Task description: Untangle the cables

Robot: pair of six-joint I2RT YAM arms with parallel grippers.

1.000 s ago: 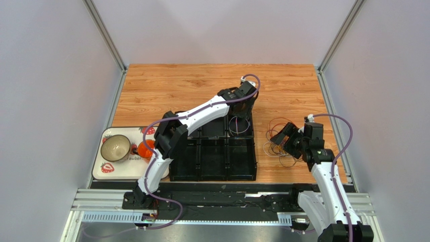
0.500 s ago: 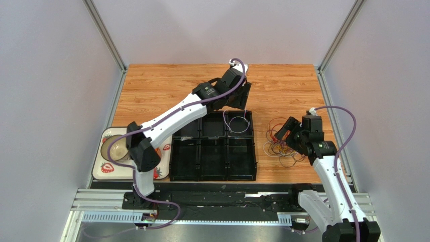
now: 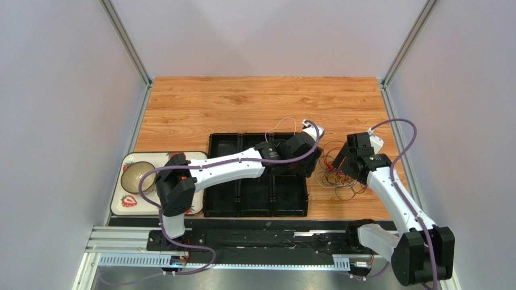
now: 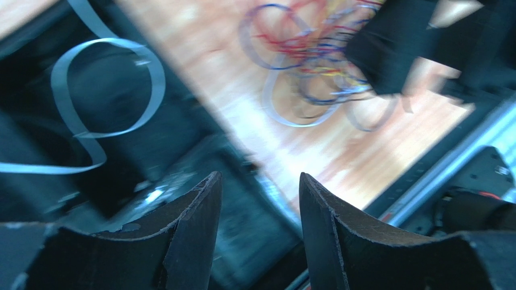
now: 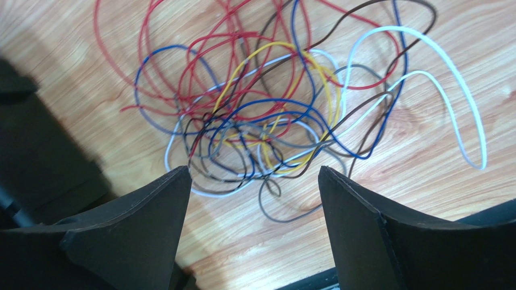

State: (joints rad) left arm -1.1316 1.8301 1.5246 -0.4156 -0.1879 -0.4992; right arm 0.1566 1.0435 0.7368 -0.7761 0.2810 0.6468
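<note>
Tangled cables on the desk just right of the black tray, right hand hovering over them, wide and empty, left hand above the tray's right edge, parted, gripping nothing, one white cable looped inside.

Table was wood-grain, smooth, with a light sheen. Cables had smooth, plastic-looking coloured insulation. Compartment tray looked black plastic, faintly glossy. Right gripper fingers were matt black, finely grained. Front rail was bare ribbed metal.
</note>
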